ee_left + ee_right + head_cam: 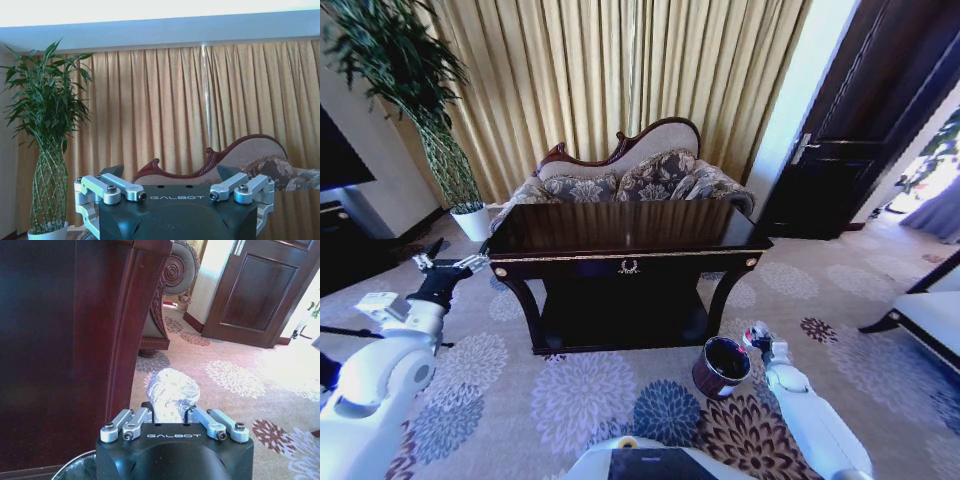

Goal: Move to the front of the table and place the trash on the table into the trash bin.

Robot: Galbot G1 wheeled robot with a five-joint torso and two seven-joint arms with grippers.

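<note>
The right gripper (171, 410) is clamped on a crumpled piece of clear plastic trash, which stands up from between its fingers, low beside the trash bin (721, 366) on the flowered carpet (570, 400). The left gripper (448, 268) hangs by the table's (620, 228) left corner with its fingers (112, 187) spread wide, gripping nothing. Beyond the glossy dark table stand a sofa (630, 175), gold curtains (620, 70) and a potted plant (430, 110).

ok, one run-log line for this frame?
right gripper: shut on crumpled plastic trash, beside trash bin rim | left gripper: open, by table left corner | trash not yet dropped
</note>
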